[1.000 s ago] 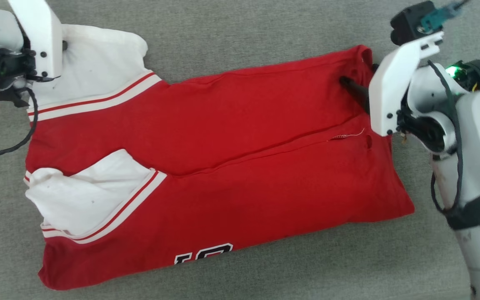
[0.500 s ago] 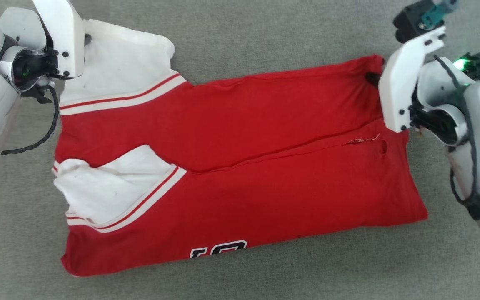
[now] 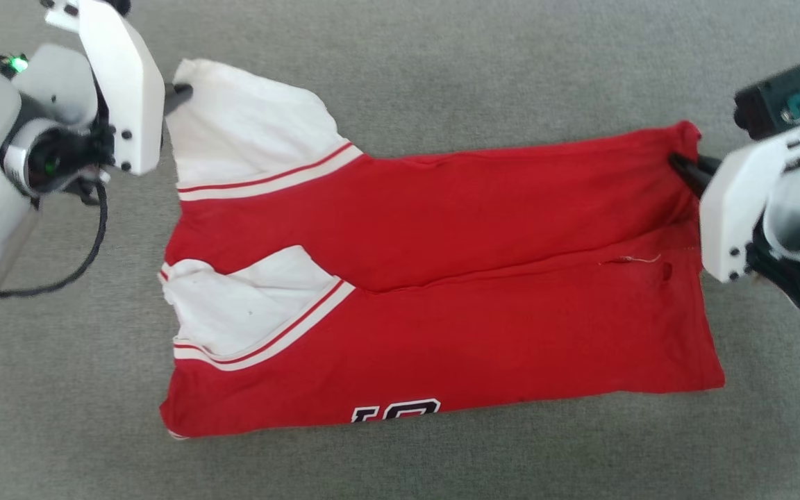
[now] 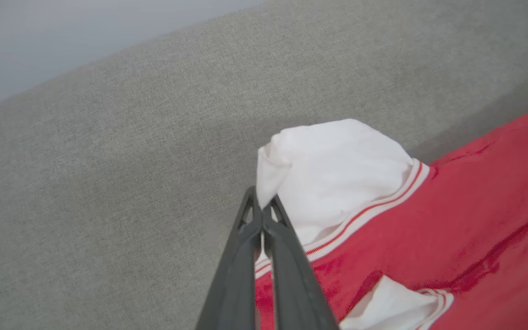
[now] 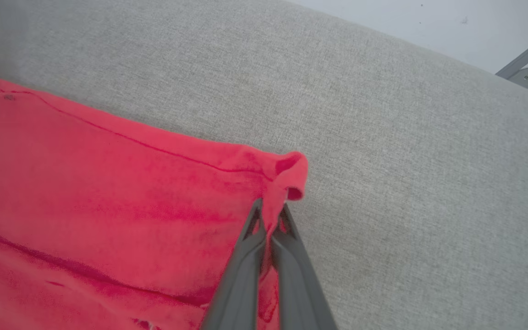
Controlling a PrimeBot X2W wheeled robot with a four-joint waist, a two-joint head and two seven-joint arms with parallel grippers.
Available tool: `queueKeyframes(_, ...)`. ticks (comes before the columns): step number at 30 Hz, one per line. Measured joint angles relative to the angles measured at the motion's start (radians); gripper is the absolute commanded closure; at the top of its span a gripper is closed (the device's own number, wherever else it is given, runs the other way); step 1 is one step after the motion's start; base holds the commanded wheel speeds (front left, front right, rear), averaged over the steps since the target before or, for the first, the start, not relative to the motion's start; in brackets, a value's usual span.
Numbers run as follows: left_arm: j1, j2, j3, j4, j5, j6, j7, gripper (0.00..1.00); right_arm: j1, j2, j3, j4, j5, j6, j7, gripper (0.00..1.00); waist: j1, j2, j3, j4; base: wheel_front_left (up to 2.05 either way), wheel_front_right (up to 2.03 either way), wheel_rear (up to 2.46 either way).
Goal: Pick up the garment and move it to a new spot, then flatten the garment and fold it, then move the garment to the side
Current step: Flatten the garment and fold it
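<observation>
The garment (image 3: 476, 229), a red jersey shirt with white sleeves, lies folded lengthwise on the grey fabric surface. Its black-outlined number print (image 3: 396, 411) peeks out at the near edge. One white sleeve (image 3: 247, 305) is folded onto the red body. My left gripper (image 3: 181, 90) is shut on the corner of the other white sleeve, at the far left. In the left wrist view my left gripper (image 4: 262, 206) pinches that sleeve's edge. My right gripper (image 3: 678, 163) is shut on the far right hem corner. In the right wrist view my right gripper (image 5: 271, 208) clamps the curled red hem.
The grey fabric surface (image 3: 442, 69) stretches on every side of the garment. A black cable (image 3: 87, 257) loops down from my left wrist. Beyond the surface's far edge a metal bracket (image 5: 525, 73) sits on a pale wall.
My right gripper has closed on the hem corner, where its fingers stood apart a second ago. The whole head picture has shifted, with garment and both grippers further right in it.
</observation>
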Motion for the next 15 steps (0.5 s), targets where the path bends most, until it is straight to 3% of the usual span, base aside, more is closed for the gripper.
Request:
queueKeyframes(6,0.094,0.105,0.008,-0.254,-0.024,0.103,0.021,1.0,0.122,-0.032,-0.047,-0.131,-0.002,0.0,-0.001,1.0,0.0,0.0001,-0.035,0.023,0.0,0.0,0.0)
queueKeyframes(15,0.283,0.305,0.017,-0.694,-0.093,0.334,0.061,1.0,0.307,-0.064,-0.122,-0.305,0.004,0.0,0.028,1.0,0.0,0.0,-0.059,0.042,0.0,0.0,0.0)
